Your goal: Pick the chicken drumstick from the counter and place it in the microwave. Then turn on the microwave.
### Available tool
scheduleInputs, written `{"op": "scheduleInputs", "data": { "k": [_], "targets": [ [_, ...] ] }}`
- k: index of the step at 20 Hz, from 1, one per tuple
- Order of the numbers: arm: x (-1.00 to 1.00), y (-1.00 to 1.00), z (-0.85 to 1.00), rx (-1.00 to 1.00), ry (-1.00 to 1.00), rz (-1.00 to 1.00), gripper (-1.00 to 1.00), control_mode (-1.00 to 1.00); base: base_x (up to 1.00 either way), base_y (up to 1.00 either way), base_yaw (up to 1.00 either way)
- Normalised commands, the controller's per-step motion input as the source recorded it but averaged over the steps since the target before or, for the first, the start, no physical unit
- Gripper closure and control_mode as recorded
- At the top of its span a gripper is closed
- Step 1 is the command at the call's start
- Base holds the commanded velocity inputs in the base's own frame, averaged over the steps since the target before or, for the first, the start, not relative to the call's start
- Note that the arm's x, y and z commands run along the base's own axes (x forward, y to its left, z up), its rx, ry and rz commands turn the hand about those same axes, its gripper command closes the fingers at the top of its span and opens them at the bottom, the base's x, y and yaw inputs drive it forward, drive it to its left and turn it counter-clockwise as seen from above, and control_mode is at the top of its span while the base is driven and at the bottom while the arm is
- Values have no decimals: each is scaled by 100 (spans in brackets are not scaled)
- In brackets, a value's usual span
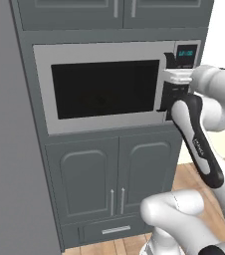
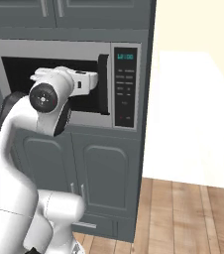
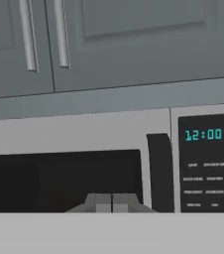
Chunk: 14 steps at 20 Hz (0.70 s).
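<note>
The microwave (image 1: 117, 87) has its door closed. Its black window (image 1: 104, 88) lies to the left of the jaws, the dark curved handle (image 3: 161, 171) just to their right, and the keypad (image 3: 204, 184) with its teal display (image 3: 203, 134) further right again. Whether the chicken drumstick already lies inside cannot be told, since nothing shows through the dark glass. With the door closed and the jaws empty in front of it, the likely step in hand is switching the oven on.

By that reading, the thing to be handled now is the keypad. It looks a flat, rigid panel of small keys set close together, so it should need only a light, straight push with the closed tips. A slanted approach could slide onto a neighbouring key. The handle is stiff and smooth, and it stands proud of the door between the jaws and the panel, so it is easily knocked on the way across.

The gripper (image 3: 112, 202) has its jaws clenched together with no gap, and they grasp nothing. In the hand view the two tips sit side by side low in front of the window, close to its lower right corner. In the right base view the hand (image 2: 86, 82) reaches out level to the door beside the handle. Whether the tips touch the glass cannot be told.
</note>
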Motion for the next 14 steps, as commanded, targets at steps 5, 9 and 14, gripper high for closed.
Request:
{"op": "scheduleInputs", "data": {
  "k": [5,9,14],
  "targets": [
    [-3,-38,-34,0,0,0,100,-100,0,0,0],
    [0,-29,-36,0,0,0,100,-100,0,0,0],
    [0,-26,-33,0,0,0,100,-100,0,0,0]
  ]
}}
